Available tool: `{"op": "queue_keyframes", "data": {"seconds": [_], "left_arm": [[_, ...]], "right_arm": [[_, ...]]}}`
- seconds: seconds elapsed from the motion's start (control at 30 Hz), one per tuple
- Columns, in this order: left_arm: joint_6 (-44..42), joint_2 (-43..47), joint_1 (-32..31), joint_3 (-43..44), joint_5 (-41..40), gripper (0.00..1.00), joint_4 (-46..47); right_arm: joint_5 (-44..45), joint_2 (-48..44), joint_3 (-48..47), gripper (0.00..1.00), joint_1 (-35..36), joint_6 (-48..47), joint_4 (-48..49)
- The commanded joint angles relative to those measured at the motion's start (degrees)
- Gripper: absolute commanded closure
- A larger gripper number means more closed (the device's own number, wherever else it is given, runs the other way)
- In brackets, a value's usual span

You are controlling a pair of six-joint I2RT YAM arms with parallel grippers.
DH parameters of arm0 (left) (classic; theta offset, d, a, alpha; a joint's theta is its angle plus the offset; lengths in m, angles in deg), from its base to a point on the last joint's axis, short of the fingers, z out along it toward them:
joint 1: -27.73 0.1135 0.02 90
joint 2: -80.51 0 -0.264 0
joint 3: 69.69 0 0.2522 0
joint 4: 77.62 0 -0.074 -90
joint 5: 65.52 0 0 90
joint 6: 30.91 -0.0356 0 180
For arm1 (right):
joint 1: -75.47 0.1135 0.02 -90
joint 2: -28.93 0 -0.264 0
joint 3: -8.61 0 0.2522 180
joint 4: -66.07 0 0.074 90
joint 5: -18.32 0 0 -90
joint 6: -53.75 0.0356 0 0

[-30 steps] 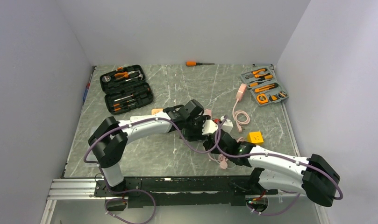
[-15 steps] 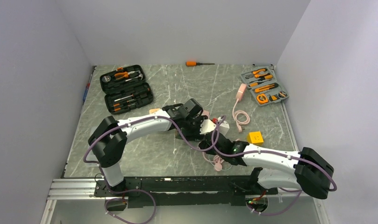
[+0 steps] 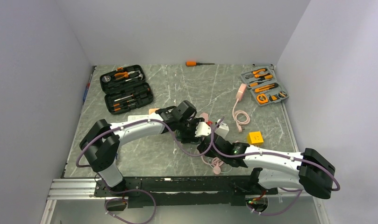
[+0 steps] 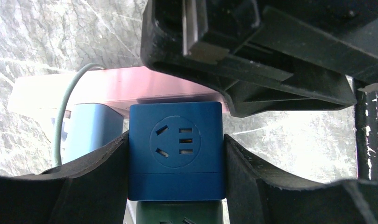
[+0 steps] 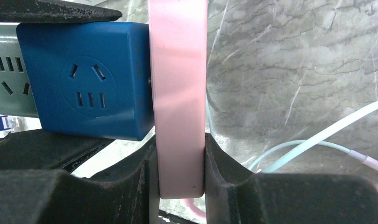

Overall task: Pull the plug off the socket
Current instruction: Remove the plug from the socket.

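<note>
Mid-counter (image 3: 177, 88), left end effector (image 4: 176, 163) is clamped on blue cube socket (image 4: 176, 140), right end effector (image 5: 180, 172) on flat pink plug (image 5: 178, 84); separation seems due.

Your top view is evenly lit and sharp; your 2 wrist views show white glare on the table (image 4: 294, 140).

Top external: placed high behind the near edge; the whole bench (image 3: 177, 88) is looked down on.
Left wrist: held close to the blue cube (image 4: 176, 149), mid-bench.
Right wrist: equally close, the pink block (image 5: 178, 93) centred.
Shared: cube and block are seen in both wrist views.
</note>
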Motion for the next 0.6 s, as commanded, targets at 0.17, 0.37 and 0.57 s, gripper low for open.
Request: {"op": "queue_keyframes", "data": {"seconds": [0.17,0.37,0.57], "left_arm": [[-7.5,4.7,6.8,-5.2,-11.3,1.0,-14.7],[-8.5,3.9,8.1,-2.8,-10.7,1.0,-15.4],[-5.2,3.1,7.7,-0.3,-7.2,1.0,-15.9]], "right_arm": [[10.0,-0.4,-0.1,1.0,-0.7,5.0,-28.9],[9.3,1.8,-0.6,1.0,1.3,9.9,-33.6],[9.6,1.1,-0.7,0.91,2.3,9.5,-30.2]]}}
